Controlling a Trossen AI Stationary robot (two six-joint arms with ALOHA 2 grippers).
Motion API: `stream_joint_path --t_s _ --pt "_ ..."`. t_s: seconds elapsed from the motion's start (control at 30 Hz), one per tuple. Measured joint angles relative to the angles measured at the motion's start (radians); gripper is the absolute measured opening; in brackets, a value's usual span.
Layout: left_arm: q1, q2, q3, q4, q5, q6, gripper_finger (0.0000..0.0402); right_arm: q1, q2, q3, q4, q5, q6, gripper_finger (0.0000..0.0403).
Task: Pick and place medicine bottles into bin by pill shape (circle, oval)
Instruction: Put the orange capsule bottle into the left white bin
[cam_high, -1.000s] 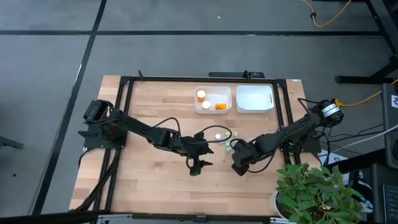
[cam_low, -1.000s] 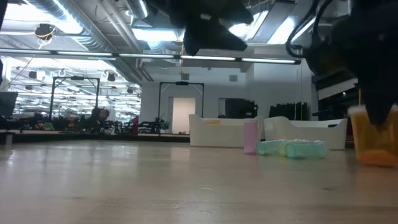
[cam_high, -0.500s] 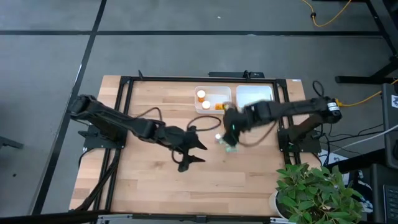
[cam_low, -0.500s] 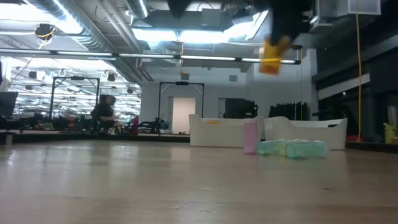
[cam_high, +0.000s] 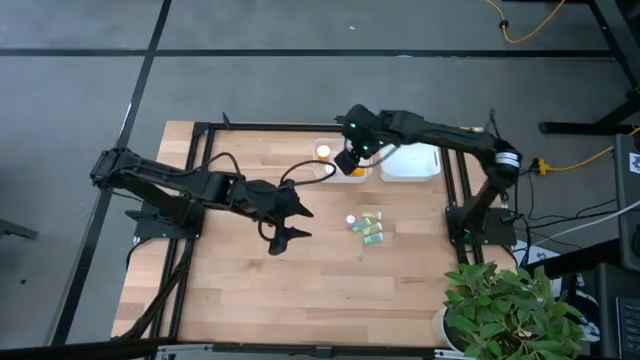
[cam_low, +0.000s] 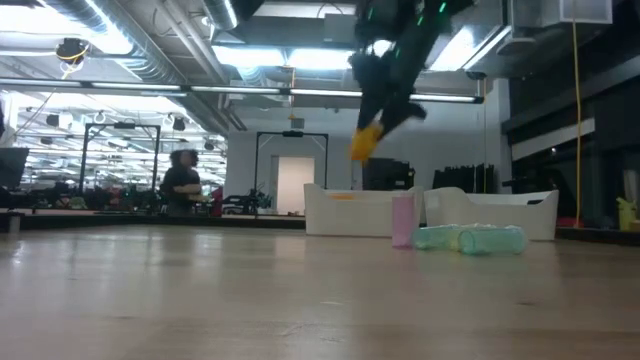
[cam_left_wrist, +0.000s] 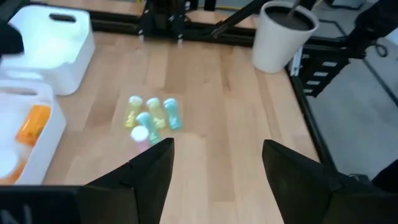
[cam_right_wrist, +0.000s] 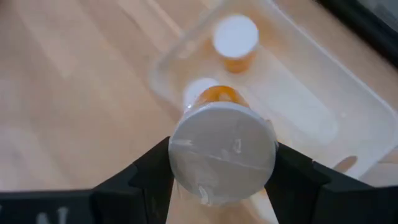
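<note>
From the high view we see the right gripper held over the left white bin, which stands beside the right white bin at the far side of the wooden table. Two orange bottles with white caps lie in the left bin. A cluster of pale green bottles lies at mid-table. The left gripper hovers over bare wood, well apart from that cluster, fingers spread.

In the low view the right gripper hangs high above the bins with an orange bottle in its tips. The green bottles lie on their sides just beside an upright pinkish one. A person stands far off in the room.

The left wrist view shows its fingers wide apart, the green bottles beyond, and a white pot.

In the right wrist view the fingers clamp the orange bottle by its sides, above the bin. We can read no label anywhere.
</note>
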Motion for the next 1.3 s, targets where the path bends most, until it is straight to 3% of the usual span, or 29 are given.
stream_joint_path --t_s 0.47,0.7,1.1,1.3 --pt "0.017 0.001 -0.002 -0.035 0.002 0.019 0.0237 -0.126 0.204 -0.001 0.027 0.005 -0.047 0.0208" --pt "0.017 0.001 -0.002 -0.036 0.002 0.019 0.0237 -0.132 0.215 -0.001 0.036 0.068 -0.049 0.0225" --pt "0.017 0.002 -0.002 -0.036 0.002 0.019 0.0237 -0.138 0.215 -0.001 0.038 0.067 -0.047 0.0253" --pt "0.017 0.002 -0.002 -0.036 0.002 0.019 0.0237 -0.136 0.215 0.069 -0.079 0.055 -0.07 0.0254"
